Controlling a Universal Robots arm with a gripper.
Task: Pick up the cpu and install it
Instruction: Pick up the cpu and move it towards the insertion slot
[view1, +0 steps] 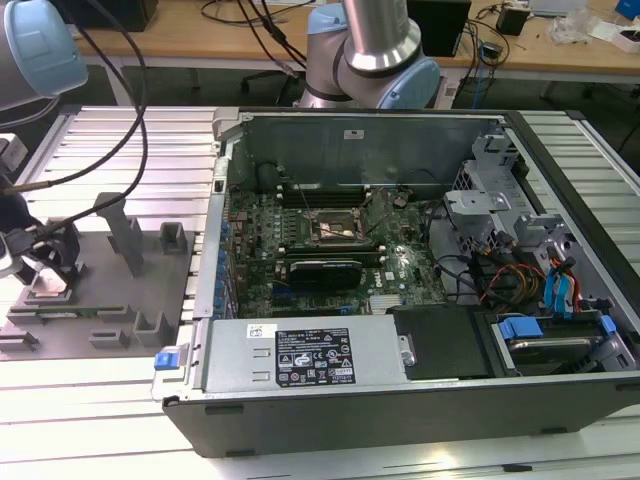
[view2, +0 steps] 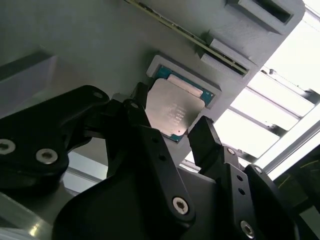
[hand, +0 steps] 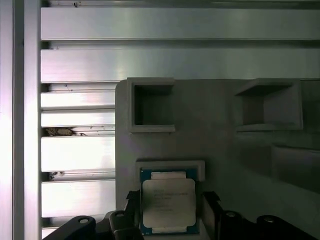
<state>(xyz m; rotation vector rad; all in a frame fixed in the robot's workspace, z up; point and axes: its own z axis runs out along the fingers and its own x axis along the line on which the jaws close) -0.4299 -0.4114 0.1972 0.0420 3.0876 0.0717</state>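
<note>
The cpu (hand: 168, 202) lies flat, metal top upward, in a shallow framed pocket of the grey fixture plate (hand: 225, 170). The plate rests on the slatted metal worktop (view1: 90, 420) at the exterior view's left, beside the open computer case (view1: 400, 400). The claw (hand: 170, 206) stands spread directly over the chip, one finger (view2: 137, 107) at each of two opposite edges. The cpu is not lifted. The socket (view1: 335, 228) on the motherboard is well apart.

You're in a robotics lab: an opened computer case (view1: 400, 425) sits on a slatted aluminium table (view1: 90, 420), with cable-strewn wooden workbenches (view1: 170, 42) behind.
</note>
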